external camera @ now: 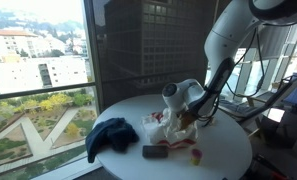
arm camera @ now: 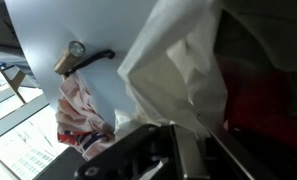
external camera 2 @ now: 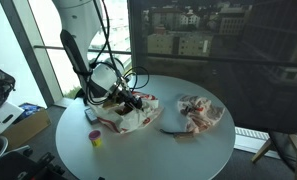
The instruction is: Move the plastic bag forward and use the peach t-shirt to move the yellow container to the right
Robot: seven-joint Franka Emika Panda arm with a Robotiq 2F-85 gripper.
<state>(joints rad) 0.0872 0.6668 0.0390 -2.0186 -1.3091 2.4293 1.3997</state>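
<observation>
The white plastic bag (external camera: 166,126) lies crumpled near the middle of the round table, with red things inside; it also shows in an exterior view (external camera 2: 128,113) and fills the wrist view (arm camera: 178,70). My gripper (external camera: 185,108) (external camera 2: 121,97) is down on the bag, and in the wrist view its fingers (arm camera: 164,150) are closed on a fold of it. The peach t-shirt (external camera 2: 199,112) (arm camera: 76,108) lies bunched across the table from the bag; the dark blue cloth in an exterior view (external camera: 110,136) is a separate thing. The small yellow container (external camera: 196,155) (external camera 2: 95,139) stands near the table edge, apart from the gripper.
A dark flat object (external camera: 153,151) (external camera 2: 174,128) lies on the far side of the bag from the shirt; in the wrist view a brass-coloured flashlight with a dark strap (arm camera: 80,56) shows by the shirt. The round white table (external camera: 228,150) (external camera 2: 158,155) stands by large windows. Boxes (external camera 2: 23,122) sit on the floor.
</observation>
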